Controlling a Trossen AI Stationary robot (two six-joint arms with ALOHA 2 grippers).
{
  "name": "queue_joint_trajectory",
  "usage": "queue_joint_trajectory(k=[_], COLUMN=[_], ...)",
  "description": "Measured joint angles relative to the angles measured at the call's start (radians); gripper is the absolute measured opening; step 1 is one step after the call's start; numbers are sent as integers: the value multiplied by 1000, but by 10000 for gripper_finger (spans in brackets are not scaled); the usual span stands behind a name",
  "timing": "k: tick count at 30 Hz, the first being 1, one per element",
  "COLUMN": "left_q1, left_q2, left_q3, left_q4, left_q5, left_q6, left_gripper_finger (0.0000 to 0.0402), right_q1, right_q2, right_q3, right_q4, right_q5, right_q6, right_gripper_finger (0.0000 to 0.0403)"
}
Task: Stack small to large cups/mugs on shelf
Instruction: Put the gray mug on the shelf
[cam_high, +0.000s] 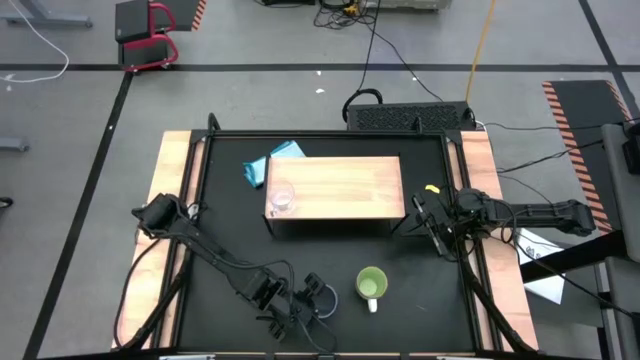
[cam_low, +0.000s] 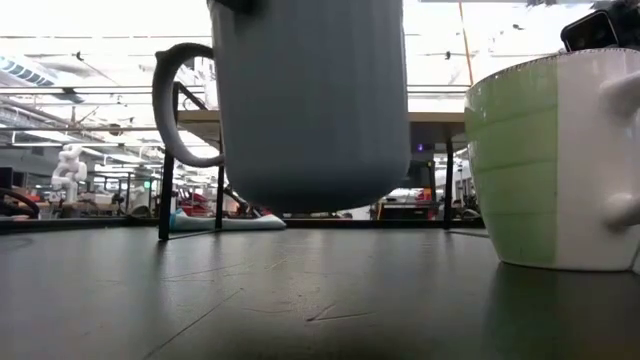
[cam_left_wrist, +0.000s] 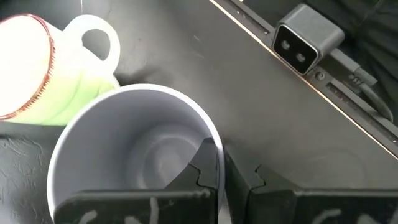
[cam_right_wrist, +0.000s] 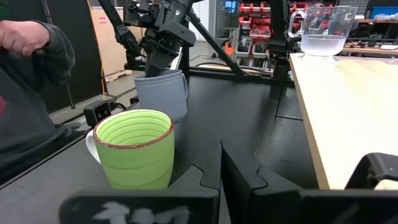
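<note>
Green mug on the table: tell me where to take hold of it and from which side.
Grip the green mug by its rim wall, from above: it stands upright with its mouth open. Avoid the white handle, which faces the table's near edge. The right tool waits by the shelf.

Both arms are dark, near-black, built of slim tube-like links joined by bulkier blocky joints, with thin black cables looping loosely alongside the links. The left hand (cam_high: 318, 296) ends in two flat matt-black fingers (cam_left_wrist: 205, 177) whose inner edges are cut in a stepped, notched profile, with faint pale scuff-like marks on the black bar behind them. The right hand (cam_high: 432, 222) has the same two notched black fingers (cam_right_wrist: 239, 171) and marked bar, and a small yellow patch shows just beside its wrist housing.
</note>
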Motion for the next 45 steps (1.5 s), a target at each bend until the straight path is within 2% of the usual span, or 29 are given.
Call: queue_joint_trajectory(k=[22, 28, 34, 45], left_q1=[15, 42, 88, 171], left_q2=[-21, -101, -174, -193], left_q3=[0, 0, 0, 0], left_q4=[11, 29, 55, 36], left_q5=[-2, -95, -129, -190], left_q6=[-43, -139, -256, -450], left_gripper_finger=[6, 6, 6, 6], right_q1=[0, 0, 0, 0], right_q2=[0, 2, 9, 15], right_q3=[0, 0, 0, 0], right_q4=[0, 6, 4, 7], right_q5=[0, 0, 0, 0], right_q6=[-2, -7, -18, -16], right_gripper_finger=[0, 0, 0, 0])
